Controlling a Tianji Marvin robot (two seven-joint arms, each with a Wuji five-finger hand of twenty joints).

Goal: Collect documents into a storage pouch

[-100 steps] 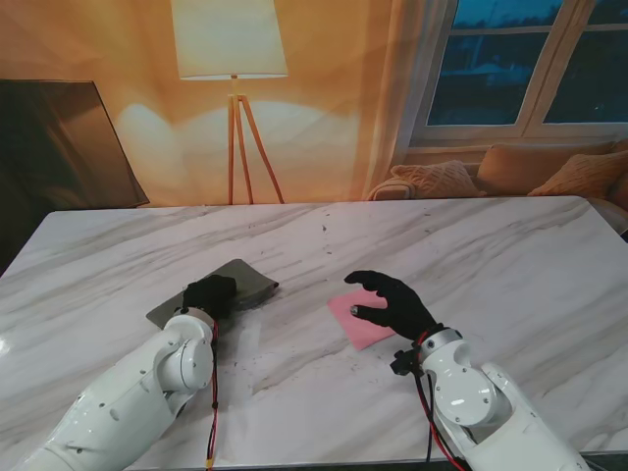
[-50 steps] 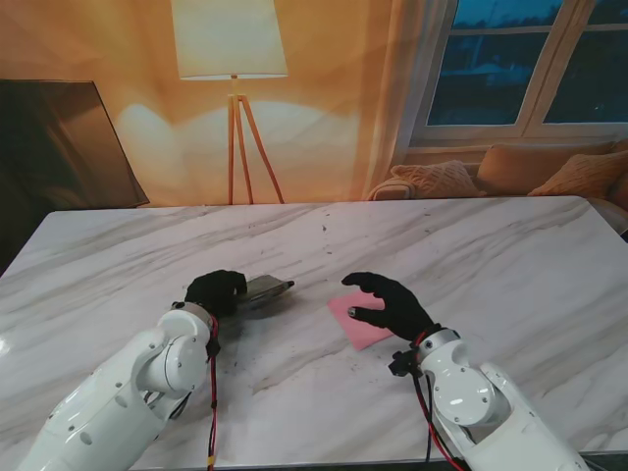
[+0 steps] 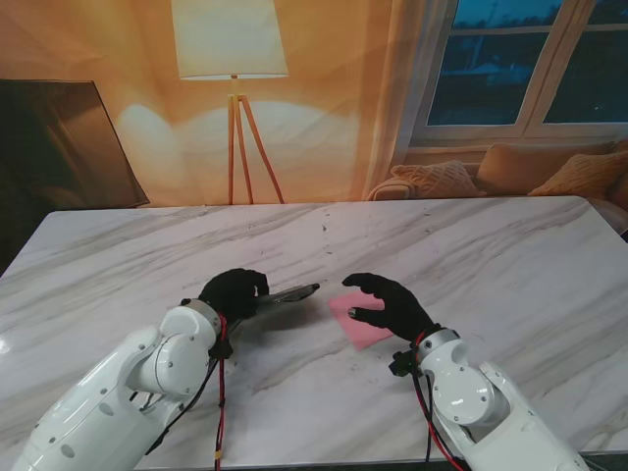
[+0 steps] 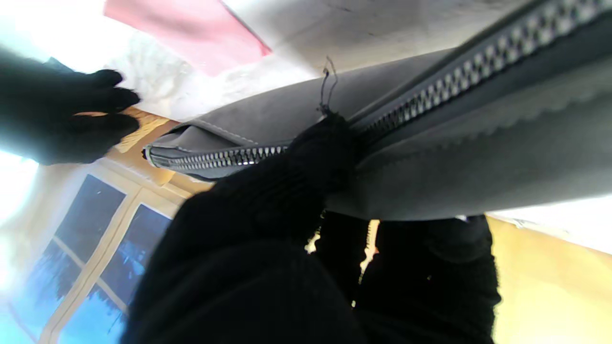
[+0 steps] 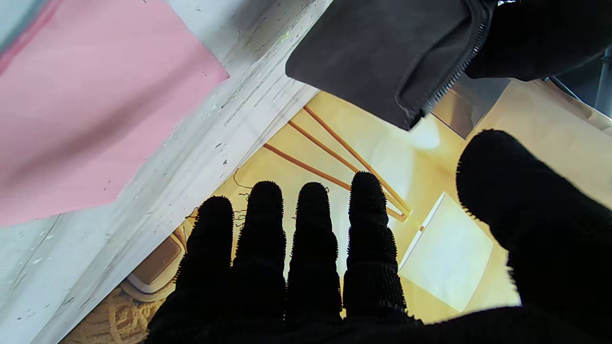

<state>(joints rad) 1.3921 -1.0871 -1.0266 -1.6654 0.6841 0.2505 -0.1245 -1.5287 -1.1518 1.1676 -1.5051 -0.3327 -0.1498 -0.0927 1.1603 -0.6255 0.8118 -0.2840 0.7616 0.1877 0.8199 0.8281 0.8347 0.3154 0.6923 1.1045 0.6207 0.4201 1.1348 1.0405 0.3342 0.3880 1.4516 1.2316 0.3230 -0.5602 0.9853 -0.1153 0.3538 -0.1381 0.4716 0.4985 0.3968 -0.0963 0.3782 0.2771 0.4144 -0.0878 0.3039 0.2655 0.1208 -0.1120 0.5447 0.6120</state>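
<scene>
My left hand [image 3: 234,291] is shut on a grey zippered pouch [image 3: 287,294], which it holds lifted off the marble table [image 3: 510,255], its free end pointing toward the pink sheet. In the left wrist view my black-gloved fingers [image 4: 306,181] pinch the pouch [image 4: 478,153] along its zipper. A pink paper sheet [image 3: 355,320] lies flat on the table, partly under my right hand [image 3: 390,301]. That hand hovers over the sheet with fingers apart and holds nothing. The right wrist view shows the pink sheet [image 5: 95,105], the pouch's corner [image 5: 382,62] and my spread fingers [image 5: 306,248].
A floor lamp [image 3: 231,59] stands behind the table's far edge. A sofa with cushions [image 3: 530,172] sits under the window at the far right. A dark panel [image 3: 59,142] leans at the far left.
My left hand has lifted the pouch off the table and carried it rightward toward the pink sheet. The right hand has barely moved.
</scene>
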